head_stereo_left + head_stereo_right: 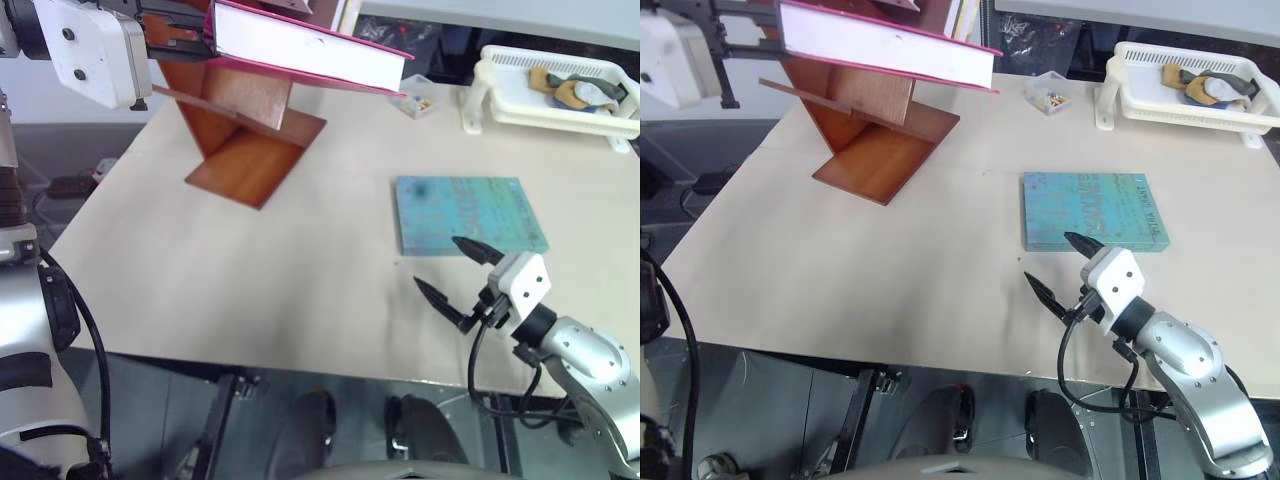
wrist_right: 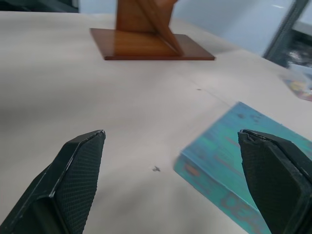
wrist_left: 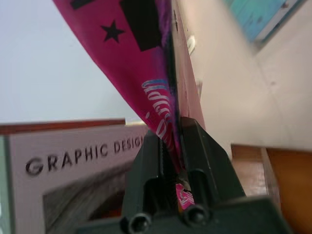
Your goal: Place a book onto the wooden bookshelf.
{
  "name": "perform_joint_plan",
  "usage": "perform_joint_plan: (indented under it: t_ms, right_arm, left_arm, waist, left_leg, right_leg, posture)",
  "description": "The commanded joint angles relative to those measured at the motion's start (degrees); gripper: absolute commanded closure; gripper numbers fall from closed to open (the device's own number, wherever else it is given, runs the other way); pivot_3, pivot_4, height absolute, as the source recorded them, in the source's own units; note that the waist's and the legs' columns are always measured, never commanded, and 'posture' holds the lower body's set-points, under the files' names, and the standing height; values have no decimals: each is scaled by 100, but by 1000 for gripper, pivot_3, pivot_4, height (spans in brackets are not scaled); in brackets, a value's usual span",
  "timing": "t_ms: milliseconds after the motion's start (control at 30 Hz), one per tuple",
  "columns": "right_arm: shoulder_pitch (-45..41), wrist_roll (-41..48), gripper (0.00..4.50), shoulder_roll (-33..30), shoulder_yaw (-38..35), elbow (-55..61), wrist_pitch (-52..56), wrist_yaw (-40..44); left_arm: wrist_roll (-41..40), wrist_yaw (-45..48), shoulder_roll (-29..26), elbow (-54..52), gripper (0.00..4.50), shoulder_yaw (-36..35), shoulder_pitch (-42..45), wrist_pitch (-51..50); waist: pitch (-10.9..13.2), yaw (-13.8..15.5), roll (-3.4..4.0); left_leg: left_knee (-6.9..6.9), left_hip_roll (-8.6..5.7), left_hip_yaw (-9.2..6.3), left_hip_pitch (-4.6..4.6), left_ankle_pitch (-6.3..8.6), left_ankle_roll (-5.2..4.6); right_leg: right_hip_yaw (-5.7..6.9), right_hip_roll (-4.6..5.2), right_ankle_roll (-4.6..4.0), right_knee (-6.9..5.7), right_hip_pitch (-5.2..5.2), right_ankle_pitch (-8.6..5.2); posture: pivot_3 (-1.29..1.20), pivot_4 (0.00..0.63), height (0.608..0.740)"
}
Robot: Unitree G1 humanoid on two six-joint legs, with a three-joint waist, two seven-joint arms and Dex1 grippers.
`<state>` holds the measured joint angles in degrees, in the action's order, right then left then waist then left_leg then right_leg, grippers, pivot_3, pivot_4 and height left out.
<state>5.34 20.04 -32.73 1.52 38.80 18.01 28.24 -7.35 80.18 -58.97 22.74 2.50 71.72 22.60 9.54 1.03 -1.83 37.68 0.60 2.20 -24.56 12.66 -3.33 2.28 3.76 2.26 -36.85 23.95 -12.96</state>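
Note:
My left gripper (image 1: pixel 190 35) is shut on the spine end of the thick pink book (image 1: pixel 310 50), high at the far left. The book is held on edge with its white page edges towards me, just above the slanted panels of the reddish-brown wooden bookshelf (image 1: pixel 250 130). In the left wrist view the black fingers (image 3: pixel 151 161) pinch the pink cover (image 3: pixel 141 58). Near the table's front edge my right gripper (image 1: pixel 437 262) stands open and holds nothing, just in front of the thin teal book (image 1: pixel 470 213). The right wrist view looks across the table towards the bookshelf (image 2: pixel 146 29).
A white plastic tray (image 1: pixel 500 105) with several small items stands at the far right. A small clear box (image 1: pixel 415 98) sits beside it. A grey book reading "Graphic Design" (image 3: pixel 73 161) stands behind the pink one. The table edge (image 1: pixel 250 365) runs close to me.

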Motion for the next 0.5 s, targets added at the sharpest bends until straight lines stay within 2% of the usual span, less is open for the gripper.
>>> perform_joint_plan:
  t_ms: [33, 133, 233, 367, 500]
  right_arm:
    - [-261, 8, 0, 45, -25, -106, -127, 177]
    - [-397, -14, 0, 112, -3, -183, -151, 235]
    - [-711, 16, 0, 242, -26, -212, -173, 213]
    - [-1397, 210, 0, 315, -98, 26, 238, 96]
    - [-1851, 372, 0, 269, -114, 439, 977, -185]
  left_arm:
    - [147, -51, -59, 201, 4477, -64, 253, 336]
    - [720, -215, -271, 728, 4477, 92, 267, 672]
    - [1553, -656, -447, 1695, 4477, 399, 399, 1296]
    - [2318, -1172, -341, 2627, 4477, 809, 713, 1782]
    - [2861, -1640, -186, 3197, 4477, 1096, 1079, 1709]
  waist:
    - [1, -8, 1]
    - [2, -23, 2]
    - [4, -37, 5]
    - [9, -12, 7]
    - [11, 25, 6]
  left_leg:
    - [11, 0, -5, -8, 0, 0]
    - [30, 0, 0, -13, 5, -8]
    - [33, 0, 3, -13, 7, -11]
    - [43, 5, 2, -12, 7, -11]
    - [58, 4, -9, -22, 11, -17]
  right_leg:
    - [4, -1, 11, 0, 0, 6]
    - [-1, -1, 15, -1, -1, 9]
    - [-2, -4, 16, -4, -1, 10]
    - [1, -8, 17, -16, 0, 10]
    - [11, -3, 17, -20, -3, 10]
  posture:
    - [0, 150, 740]
    - [0, 150, 740]
    - [0, 150, 740]
    - [0, 150, 740]
    - [0, 150, 740]
